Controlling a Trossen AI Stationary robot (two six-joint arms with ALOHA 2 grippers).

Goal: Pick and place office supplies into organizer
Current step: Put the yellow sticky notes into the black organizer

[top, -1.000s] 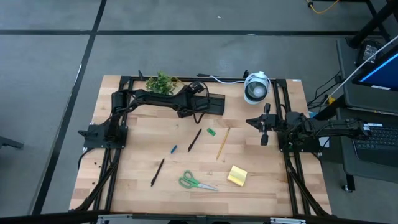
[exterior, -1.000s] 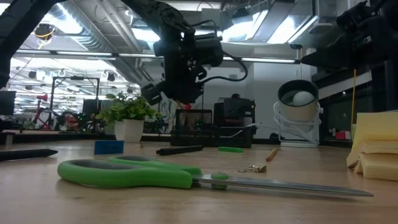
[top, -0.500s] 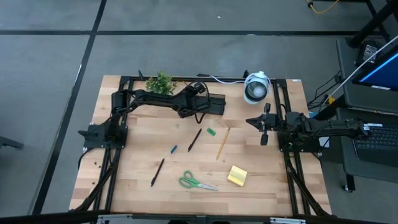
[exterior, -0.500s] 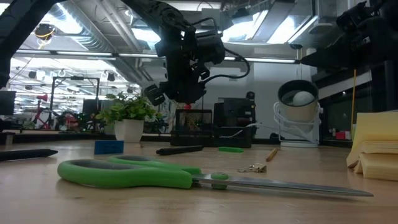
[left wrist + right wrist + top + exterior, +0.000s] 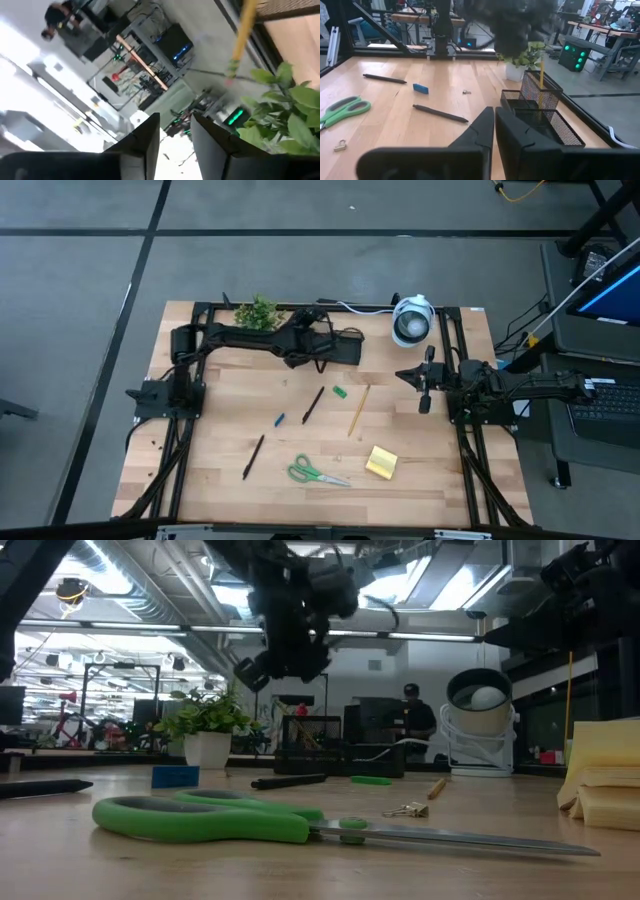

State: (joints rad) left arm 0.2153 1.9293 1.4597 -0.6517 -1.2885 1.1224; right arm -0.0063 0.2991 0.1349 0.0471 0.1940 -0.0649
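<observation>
Left gripper hangs over the organizer, fingers parted and empty; a pencil stands inside; right gripper is closed, empty

Black wire-mesh organizer on a pale, matt wooden table.

The left gripper is motion-blurred above the organizer; to the right of the scissors, the sticky-note pad lies whole.

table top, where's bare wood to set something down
Bare wood lies left of the black pen and along the near edge in front of the scissors. The middle is crowded; the far edge holds the organizer and plant.
</observation>
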